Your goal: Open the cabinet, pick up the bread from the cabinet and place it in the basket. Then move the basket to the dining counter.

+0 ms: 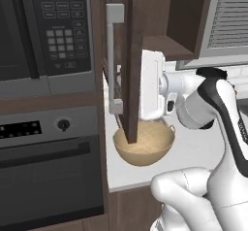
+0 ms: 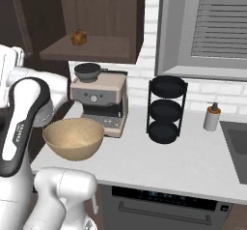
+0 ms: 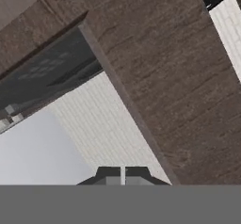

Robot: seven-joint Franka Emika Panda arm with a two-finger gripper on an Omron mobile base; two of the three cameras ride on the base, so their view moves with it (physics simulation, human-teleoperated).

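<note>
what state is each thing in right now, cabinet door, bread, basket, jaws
cabinet: door swung open, edge-on in the left base view, grey bar handle free
bread: on the cabinet shelf, not picked up
basket: upright on the counter below the cabinet, nothing in it
gripper: jaws shut, holding nothing, close to the open door

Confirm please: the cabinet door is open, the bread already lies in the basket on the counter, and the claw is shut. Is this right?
Not quite. The bread is not in the basket; in the right base view it sits on the shelf of the cabinet, and the basket holds nothing. The rest stands: the door is open and the claw is shut.
</note>
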